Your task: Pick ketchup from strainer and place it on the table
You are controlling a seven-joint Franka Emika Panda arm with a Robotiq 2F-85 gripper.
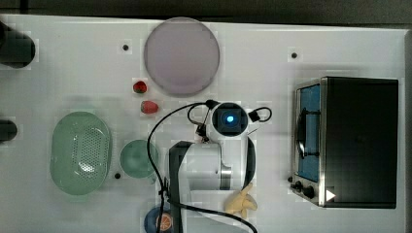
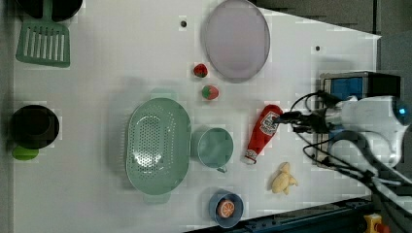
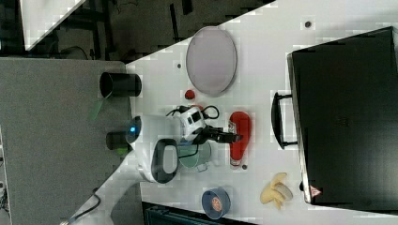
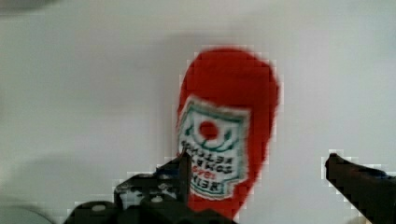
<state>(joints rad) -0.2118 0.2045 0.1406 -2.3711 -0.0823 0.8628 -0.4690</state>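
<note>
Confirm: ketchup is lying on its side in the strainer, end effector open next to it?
Not quite. The ketchup lies on its side on the table, past the green cup from the strainer, which the left view shows holding nothing. The end effector is open beside the bottle, as you said.

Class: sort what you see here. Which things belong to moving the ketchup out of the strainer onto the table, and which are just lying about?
Belong to the job: ketchup, strainer, table, gripper.

Just lying about: cup, plate, two strawberries, banana, blue bowl, spatula, black oven.
</note>
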